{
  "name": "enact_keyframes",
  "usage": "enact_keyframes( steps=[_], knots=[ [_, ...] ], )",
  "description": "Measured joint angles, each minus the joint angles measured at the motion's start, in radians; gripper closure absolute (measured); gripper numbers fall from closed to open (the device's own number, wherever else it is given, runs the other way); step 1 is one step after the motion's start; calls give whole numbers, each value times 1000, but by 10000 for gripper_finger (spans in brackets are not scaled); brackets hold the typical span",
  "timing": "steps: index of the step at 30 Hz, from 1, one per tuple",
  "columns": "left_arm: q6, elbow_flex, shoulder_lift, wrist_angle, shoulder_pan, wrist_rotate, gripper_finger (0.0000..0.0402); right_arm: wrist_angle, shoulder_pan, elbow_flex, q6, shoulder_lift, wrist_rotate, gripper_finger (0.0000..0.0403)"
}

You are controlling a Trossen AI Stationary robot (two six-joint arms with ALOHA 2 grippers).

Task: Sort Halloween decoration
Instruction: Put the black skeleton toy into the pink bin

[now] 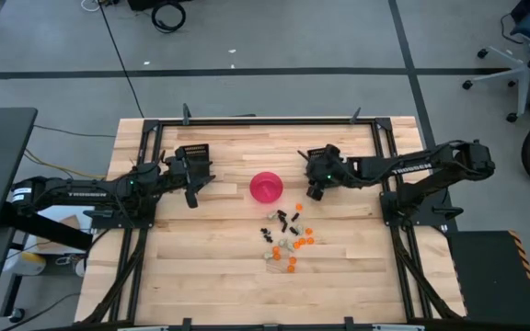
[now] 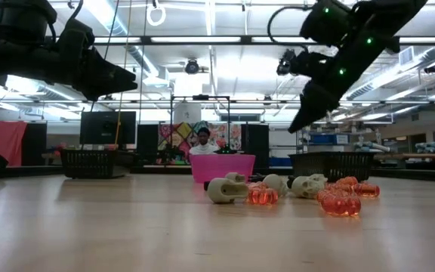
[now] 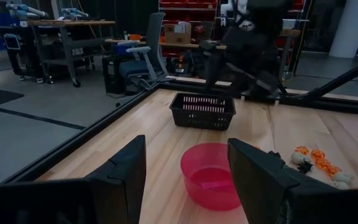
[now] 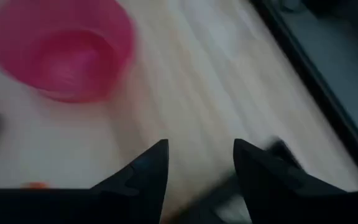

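Observation:
The Halloween decoration (image 1: pixel 288 237) is a loose cluster of tiny orange, black and whitish trinkets lying on the wooden table just near of the pink bowl (image 1: pixel 266 187). In the low view the trinkets (image 2: pixel 293 189) show as pale skulls and orange pieces. My right gripper (image 1: pixel 313 191) hangs open above the table right of the bowl, slanting down, with part of a black tray showing between its fingers (image 4: pixel 197 146). My left gripper (image 1: pixel 201 184) waits open and level left of the bowl, with the bowl (image 3: pixel 213 177) showing between its fingers (image 3: pixel 187 155).
A black tray (image 1: pixel 194 152) stands far left of the bowl, behind my left gripper. A second black tray (image 3: pixel 202 111) stands right of the bowl, under my right arm. A black frame (image 1: pixel 247 119) runs round the table. Bare wood lies near of the trinkets.

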Motion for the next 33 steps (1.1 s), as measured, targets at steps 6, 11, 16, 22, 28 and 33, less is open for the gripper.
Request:
enact_keyframes(
  steps=[6,11,16,22,28,33],
  knots=[
    [0,0,0,6,0,0,207,25,30,0,-13,8,-198,219],
    [0,0,0,8,0,0,207,75,57,0,-13,103,-288,219],
    [0,0,0,8,0,0,207,172,86,0,-27,227,-392,219],
    [0,0,0,8,0,0,207,191,149,0,-54,290,-423,206],
    [0,0,0,8,0,0,207,201,191,0,-81,322,-372,200],
    [0,0,0,7,0,0,207,253,197,2,-101,380,-351,219]
  ],
)
